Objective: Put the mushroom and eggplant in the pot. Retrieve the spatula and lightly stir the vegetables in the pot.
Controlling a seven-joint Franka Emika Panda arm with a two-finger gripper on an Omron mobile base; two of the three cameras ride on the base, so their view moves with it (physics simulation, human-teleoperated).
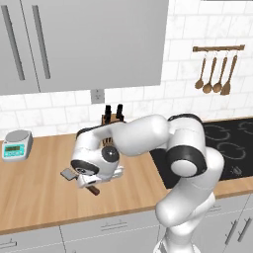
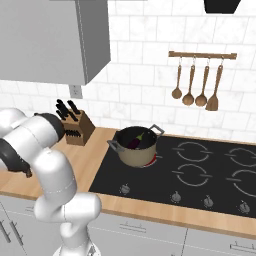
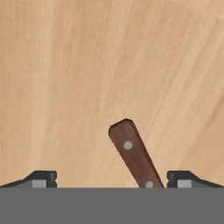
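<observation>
The spatula [image 1: 74, 178] lies flat on the wooden counter [image 1: 34, 192], grey blade to the left and brown handle toward the front. My gripper [image 3: 112, 180] hangs open just above the handle [image 3: 133, 155]. The handle's end rises between the two fingertips, nearer the right one [image 3: 183, 178], and nothing is gripped. The beige pot [image 2: 131, 156] stands on the left burner of the hob. The dark purple eggplant [image 2: 135, 141] lies inside it. The mushroom is hidden.
A knife block [image 2: 76, 130] stands against the tiled wall behind my arm. A small kitchen scale [image 1: 16, 143] sits at the counter's far left. The black hob [image 2: 200, 172] fills the right. Wooden utensils [image 2: 200, 85] hang on a rail; grey cabinets overhang.
</observation>
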